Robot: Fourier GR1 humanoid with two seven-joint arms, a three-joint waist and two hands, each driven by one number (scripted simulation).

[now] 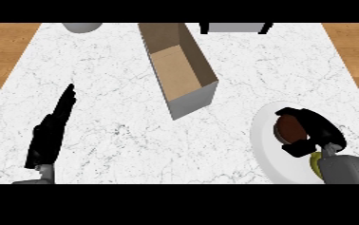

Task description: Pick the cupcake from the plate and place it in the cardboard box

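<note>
- The white marble-look tabletop (105, 67) is smooth, veined with thin grey lines; a matt sheen, no strong glare
- Warm brown wood (15, 43) with visible grain shows at the far left and right corners beyond the marble
- The open oblong cardboard box (184, 77) has matt tan paperboard inside; its outer wall looks flat grey and dull
- The round white plate (270, 153) is smooth, ceramic-like, evenly matt
- The brown cupcake (289, 128) has a dull reddish-brown top
- The left robot hand (48, 138) and right robot hand (316, 133) look like black matt plastic; the forearms are smooth grey
</note>
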